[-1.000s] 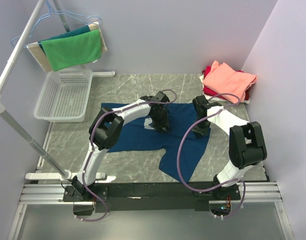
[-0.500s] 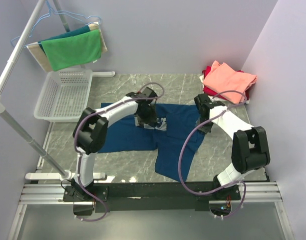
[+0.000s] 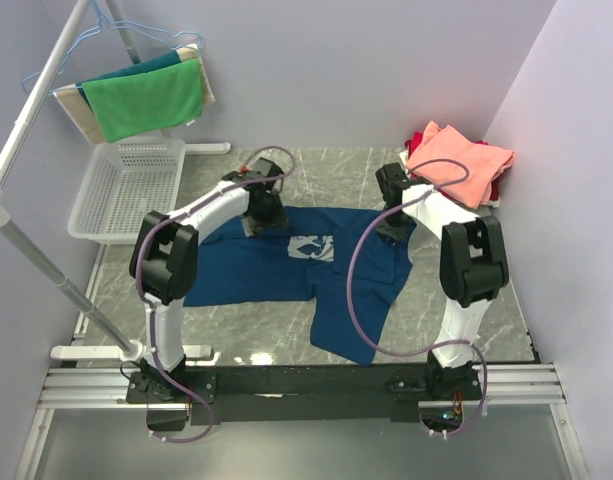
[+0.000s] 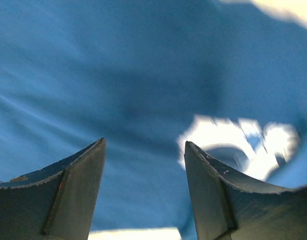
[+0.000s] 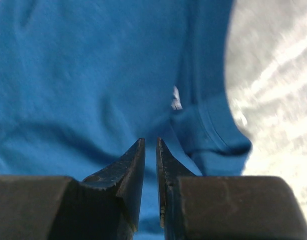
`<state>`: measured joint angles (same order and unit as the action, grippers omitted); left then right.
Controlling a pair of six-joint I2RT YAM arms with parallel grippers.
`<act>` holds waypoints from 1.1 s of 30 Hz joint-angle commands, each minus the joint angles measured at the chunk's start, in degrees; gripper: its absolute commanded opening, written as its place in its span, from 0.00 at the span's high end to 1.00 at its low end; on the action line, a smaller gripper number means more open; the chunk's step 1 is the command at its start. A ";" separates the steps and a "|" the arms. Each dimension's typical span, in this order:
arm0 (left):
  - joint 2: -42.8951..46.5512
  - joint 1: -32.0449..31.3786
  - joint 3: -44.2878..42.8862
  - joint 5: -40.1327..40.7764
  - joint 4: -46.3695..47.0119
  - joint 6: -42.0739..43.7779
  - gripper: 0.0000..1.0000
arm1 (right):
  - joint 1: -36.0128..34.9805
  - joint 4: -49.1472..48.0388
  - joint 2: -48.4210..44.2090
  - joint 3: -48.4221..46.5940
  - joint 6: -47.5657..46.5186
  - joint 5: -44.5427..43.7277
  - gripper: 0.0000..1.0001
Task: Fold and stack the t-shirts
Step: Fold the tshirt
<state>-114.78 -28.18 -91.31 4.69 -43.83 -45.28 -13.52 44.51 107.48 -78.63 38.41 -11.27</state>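
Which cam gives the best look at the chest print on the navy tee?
Top external: the chest print shows whole, face up on the navy t-shirt. Left wrist has it close, but blurred and partly hidden. Right wrist shows only blue cloth and a hem, with no print in sight.

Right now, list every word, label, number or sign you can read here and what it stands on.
No text is readable.
Pale chest print on the blue t-shirt: a picture, blurred in the left wrist view, no letters made out.
Small white mark on the shirt, right wrist view: too small to read.
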 commanded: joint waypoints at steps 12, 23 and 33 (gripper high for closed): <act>-13.62 10.51 -8.98 9.64 -8.46 0.19 0.32 | 1.30 9.18 16.35 -17.59 -3.17 -4.10 0.77; -21.26 14.39 -23.38 7.79 -11.36 2.82 0.32 | 3.50 18.76 28.04 -37.19 -5.89 -6.40 0.75; -26.64 15.26 -34.38 3.58 -10.32 8.62 0.30 | 4.90 19.57 34.47 -51.37 -8.79 -3.51 0.75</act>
<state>-139.94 -13.65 -124.18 10.41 -57.10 -39.86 -9.50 64.14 141.84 -127.98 31.35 -15.11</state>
